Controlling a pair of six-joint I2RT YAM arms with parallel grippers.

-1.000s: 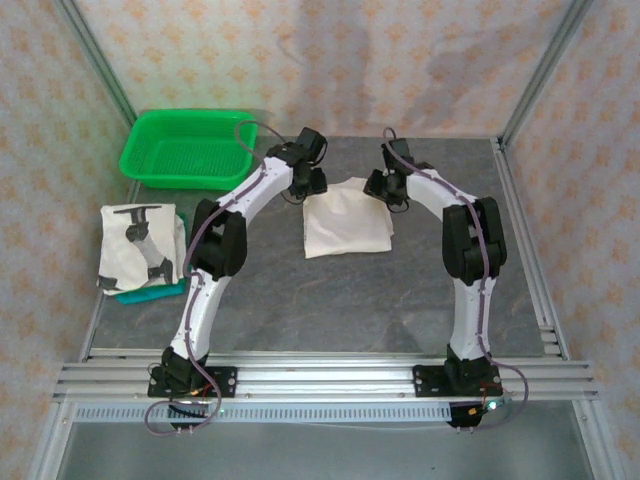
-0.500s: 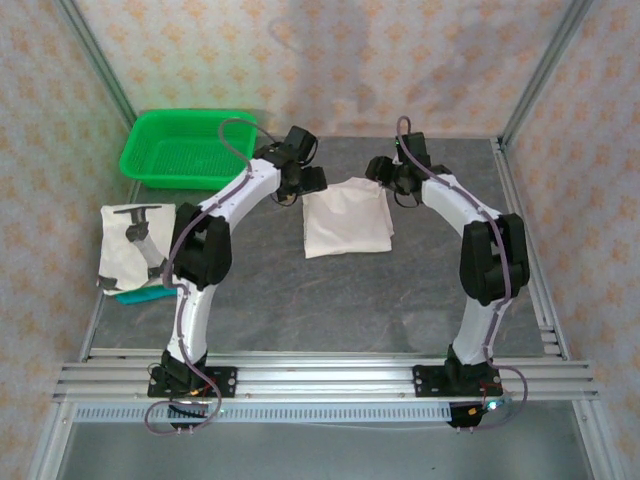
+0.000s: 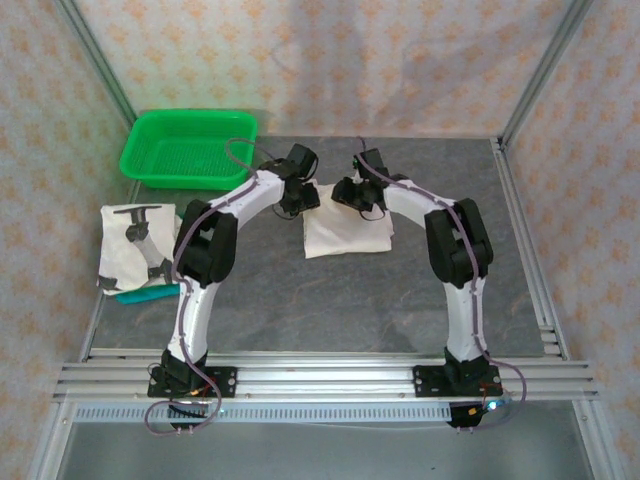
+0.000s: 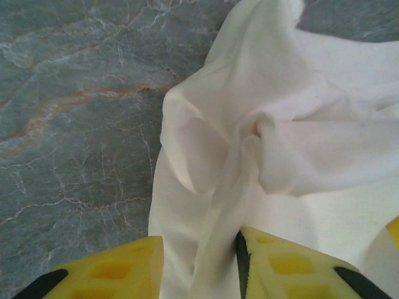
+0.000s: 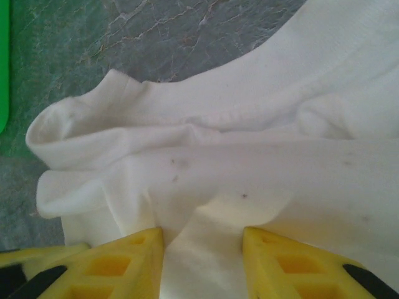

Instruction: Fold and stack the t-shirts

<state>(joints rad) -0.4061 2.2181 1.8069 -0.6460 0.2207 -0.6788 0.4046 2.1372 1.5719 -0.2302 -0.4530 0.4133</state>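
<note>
Cloth now fills the gap between both pairs of my fingers (image 4: 112, 268). A moment ago my left gripper (image 3: 300, 196) and right gripper (image 3: 352, 196) stood wider apart by the far corners of the shirt (image 3: 345, 235), jaws just as spread. Now both have drawn inward along its far edge and moved onto bunched folds, neither yet pinching the shirt. It lies mid-table (image 3: 400, 300), partly folded, well apart from the stack (image 3: 135, 250) at the left. I judge the grasp not yet made, so the far edge can come nearer for the next fold only once both pinches hold evenly.
</note>
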